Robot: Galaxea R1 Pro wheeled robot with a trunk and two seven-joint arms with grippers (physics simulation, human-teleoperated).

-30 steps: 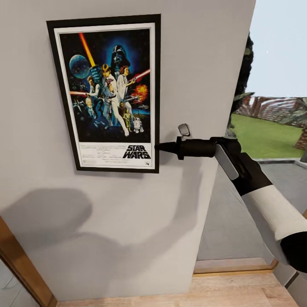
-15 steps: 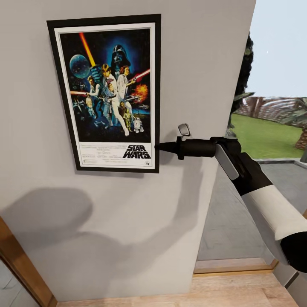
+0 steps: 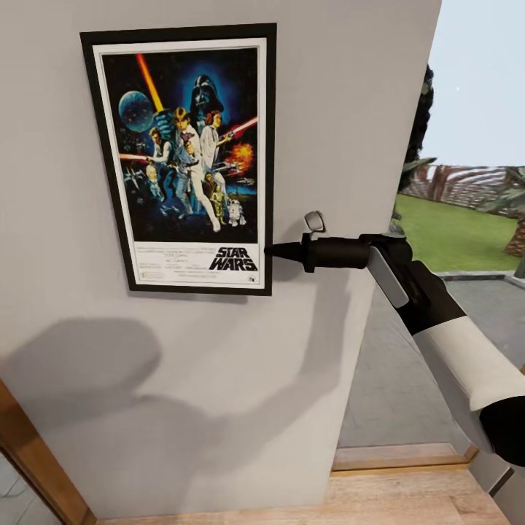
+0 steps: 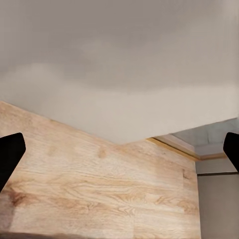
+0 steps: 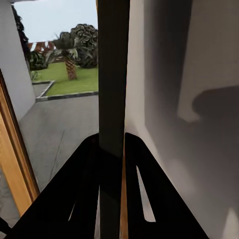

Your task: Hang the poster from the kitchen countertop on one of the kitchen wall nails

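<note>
Black "STAR WARS" logo on the white lower border of the poster [image 3: 186,157]; smaller print illegible.

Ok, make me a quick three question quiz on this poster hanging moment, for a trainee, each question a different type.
1. True or false: the poster lies flat against the grey wall.
2. Which edge of the poster does the right gripper pinch?
A. top edge
B. right edge, near the bottom corner
C. left edge
3. Fill in: in the left wrist view, the left gripper is ___, its fingertips wide apart over the wooden floor.

Key: 1 false; 2 B; 3 open.
</note>
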